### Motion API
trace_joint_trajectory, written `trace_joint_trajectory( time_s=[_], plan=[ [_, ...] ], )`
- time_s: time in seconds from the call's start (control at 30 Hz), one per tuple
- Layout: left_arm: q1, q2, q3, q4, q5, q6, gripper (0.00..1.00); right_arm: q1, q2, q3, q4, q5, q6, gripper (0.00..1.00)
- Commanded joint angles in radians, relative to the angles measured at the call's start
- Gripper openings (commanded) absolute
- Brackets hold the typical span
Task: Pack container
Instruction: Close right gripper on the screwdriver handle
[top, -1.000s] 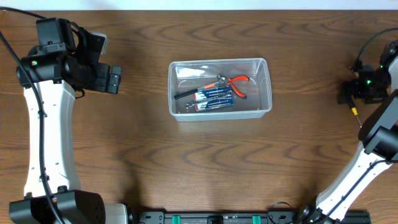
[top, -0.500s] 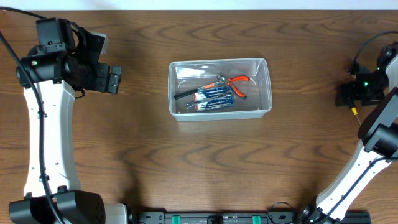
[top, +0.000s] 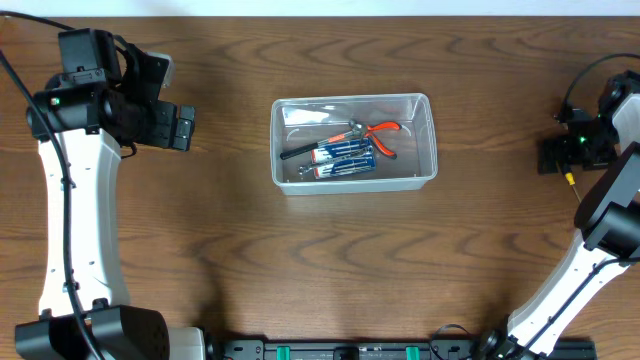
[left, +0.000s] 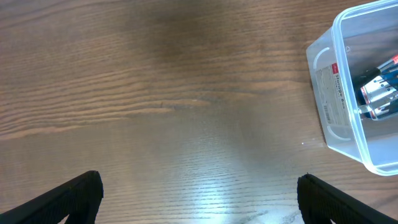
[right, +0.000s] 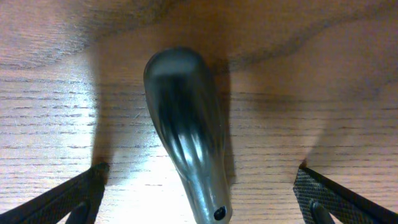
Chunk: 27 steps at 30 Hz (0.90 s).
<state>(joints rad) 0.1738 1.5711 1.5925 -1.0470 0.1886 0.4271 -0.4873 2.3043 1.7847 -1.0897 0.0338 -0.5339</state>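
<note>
Overhead view of a brown wooden table (top: 330, 260) with the clear plastic container (top: 354, 182) at its centre, well apart from both arms. Inside it lie orange-handled pliers (top: 386, 136), blue batteries (top: 341, 156) and a black-handled tool (top: 297, 152). The left gripper (top: 183, 128) hovers near the table's left edge, the right gripper (top: 552, 155) near the right edge; from above, neither one's jaws can be judged. The left wrist view settles this for that side: its two dark fingers (left: 68, 198) stand wide apart over bare wood with nothing between them, and a corner of the container sits at the picture's right. The right wrist view shows a dark grey rounded handle (right: 186, 124), hidden from above, lying on the wood between that gripper's widely spread fingers (right: 65, 200), which do not touch it.
</note>
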Motion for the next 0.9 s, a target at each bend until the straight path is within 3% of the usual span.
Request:
trace_joint_trajectory(
  time_s=[0.0,0.43,0.57,0.87],
  plan=[
    [-0.002,0.004,0.0,-0.002,0.01,0.013,0.98,0.006,0.066,-0.057,-0.005,-0.008,0.003,0.97],
    [-0.002,0.004,0.0,-0.003,0.01,0.013,0.98,0.007,0.066,-0.057,-0.002,-0.008,0.017,0.66],
    [-0.002,0.004,0.0,-0.003,0.01,0.013,0.98,0.008,0.066,-0.057,-0.001,-0.009,0.018,0.45],
    [-0.002,0.004,0.0,-0.003,0.01,0.013,0.98,0.008,0.066,-0.057,0.002,-0.012,0.025,0.37]
  ],
)
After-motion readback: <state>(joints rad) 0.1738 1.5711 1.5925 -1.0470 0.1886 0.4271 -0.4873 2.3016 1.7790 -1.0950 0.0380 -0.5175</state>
